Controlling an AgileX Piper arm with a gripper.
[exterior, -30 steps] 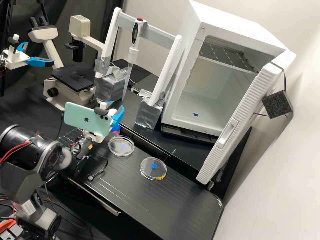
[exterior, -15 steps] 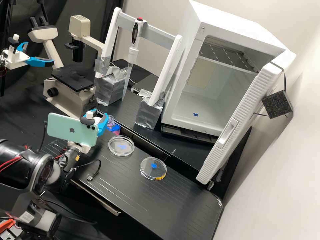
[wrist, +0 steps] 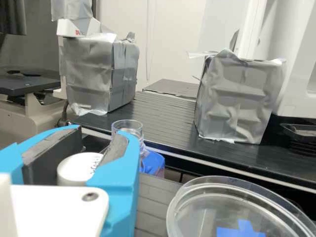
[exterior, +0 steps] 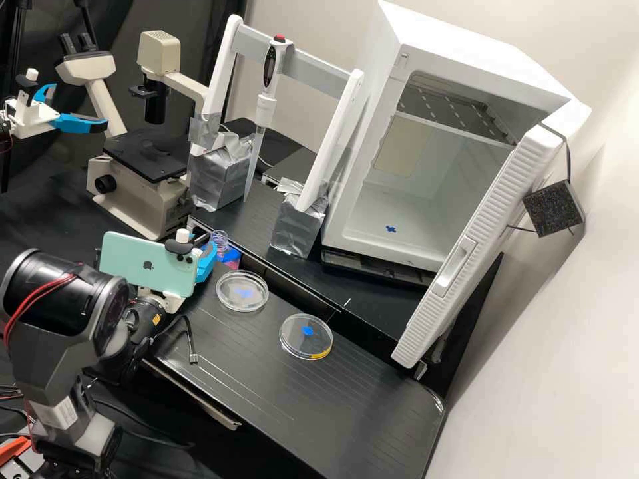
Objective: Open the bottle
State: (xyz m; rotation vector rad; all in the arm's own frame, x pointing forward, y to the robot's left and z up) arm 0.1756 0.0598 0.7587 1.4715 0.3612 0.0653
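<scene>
Jaws are pinching the white cap [wrist: 76, 168], clear of the bottle [wrist: 152, 163], which is standing open-mouthed beside the nearer-placed clear dish [exterior: 241, 291]. Uncapping is looking complete, so the next move is calling for lowering the cap gently; small dark print is showing on it, and the bottle is bearing blue.

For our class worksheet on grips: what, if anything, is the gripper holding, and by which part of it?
The gripper holds a white cap by its sides, between two blue fingers. The open bottle is not held.
</scene>
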